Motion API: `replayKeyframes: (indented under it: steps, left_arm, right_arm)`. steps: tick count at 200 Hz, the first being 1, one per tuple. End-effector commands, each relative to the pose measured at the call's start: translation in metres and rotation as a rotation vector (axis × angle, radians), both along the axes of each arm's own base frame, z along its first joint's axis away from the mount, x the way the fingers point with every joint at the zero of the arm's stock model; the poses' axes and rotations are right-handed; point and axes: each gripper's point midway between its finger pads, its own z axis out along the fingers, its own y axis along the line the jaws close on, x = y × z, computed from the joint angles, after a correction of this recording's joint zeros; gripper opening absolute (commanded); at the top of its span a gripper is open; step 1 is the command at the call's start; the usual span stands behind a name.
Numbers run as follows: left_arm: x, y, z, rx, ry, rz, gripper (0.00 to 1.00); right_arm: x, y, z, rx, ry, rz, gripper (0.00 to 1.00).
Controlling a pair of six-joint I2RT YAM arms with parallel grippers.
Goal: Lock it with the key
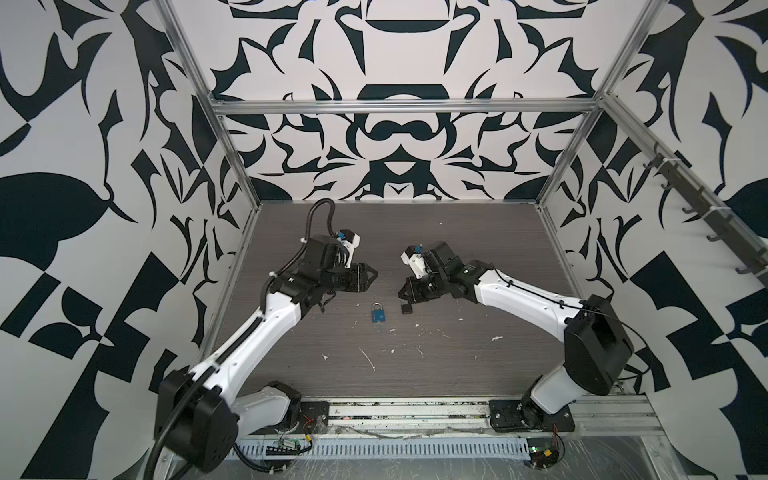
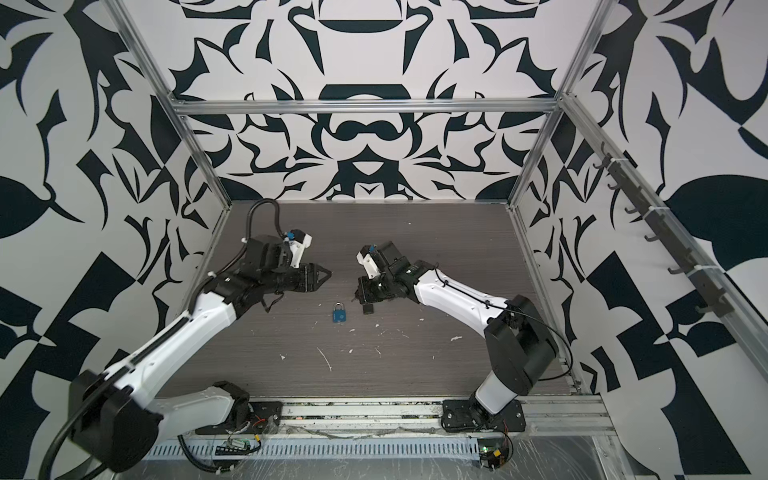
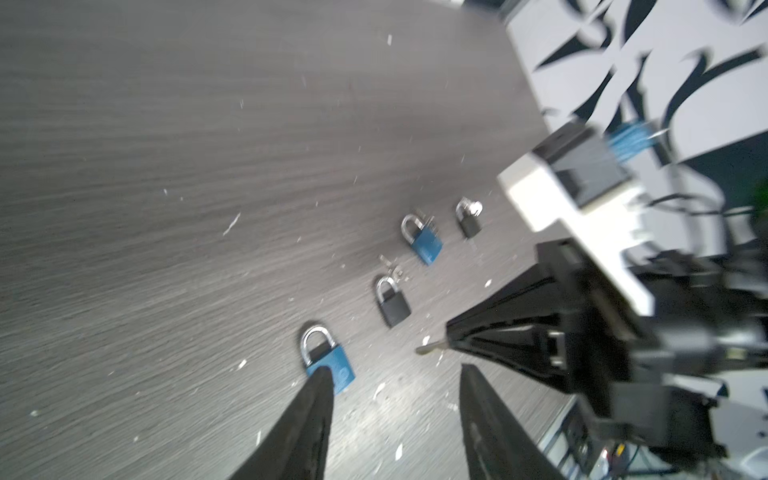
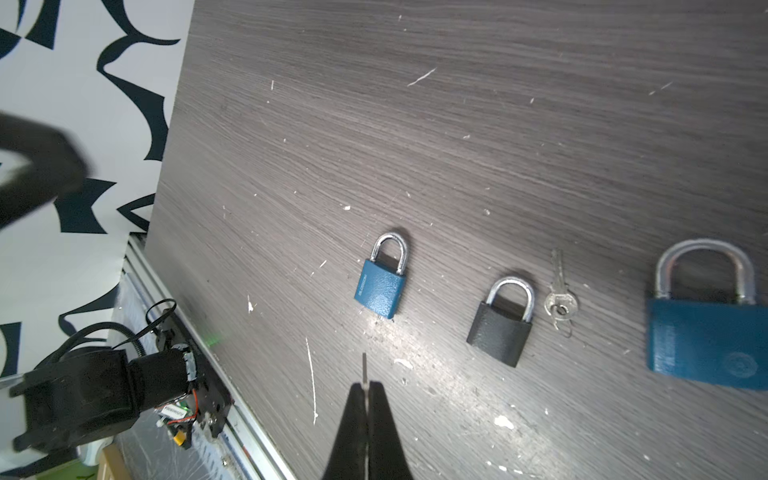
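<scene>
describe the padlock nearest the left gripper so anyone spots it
On the dark table, find where the left gripper and right gripper face each other. The blue padlock lies flat near them, ending a row of padlocks. Its neighbour is the black padlock, and the other blue padlock lies beyond that.

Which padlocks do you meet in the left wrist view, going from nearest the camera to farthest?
near blue padlock → near black padlock → far blue padlock → far black padlock

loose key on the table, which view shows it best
Right wrist: the loose key lies sharp beside the black padlock. Left wrist shows a blurred glint; in both top views I cannot find it.
</scene>
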Motion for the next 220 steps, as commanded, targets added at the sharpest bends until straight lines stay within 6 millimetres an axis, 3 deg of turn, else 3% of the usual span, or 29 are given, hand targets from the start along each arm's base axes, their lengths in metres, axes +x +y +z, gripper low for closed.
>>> replayKeyframes:
  steps: [1, 23, 51, 111, 156, 220]
  left_arm:
    - [0.002, 0.01, 0.026, -0.14, -0.086, 0.121, 0.53]
    - [-0.01, 0.023, 0.03, -0.126, -0.125, 0.15, 0.55]
    - [-0.015, 0.033, 0.017, -0.08, -0.093, 0.178, 0.56]
    - [-0.026, 0.004, 0.012, -0.115, -0.049, -0.003, 0.56]
    - [-0.027, 0.002, 0.003, -0.081, -0.033, -0.037, 0.57]
    - [-0.025, -0.002, -0.007, -0.078, -0.01, -0.055, 0.57]
  right_arm:
    - [0.006, 0.005, 0.0, -0.022, -0.005, 0.007, 0.0]
    - [0.014, 0.009, -0.011, -0.06, 0.004, -0.026, 0.0]
    - [0.021, 0.012, -0.022, -0.111, -0.007, -0.039, 0.0]
    - [0.019, 0.028, -0.036, -0.104, 0.054, 0.044, 0.0]
    - [0.005, 0.026, -0.054, -0.193, 0.158, 0.136, 0.0]
    - [0.007, 0.026, -0.065, -0.224, 0.188, 0.139, 0.0]
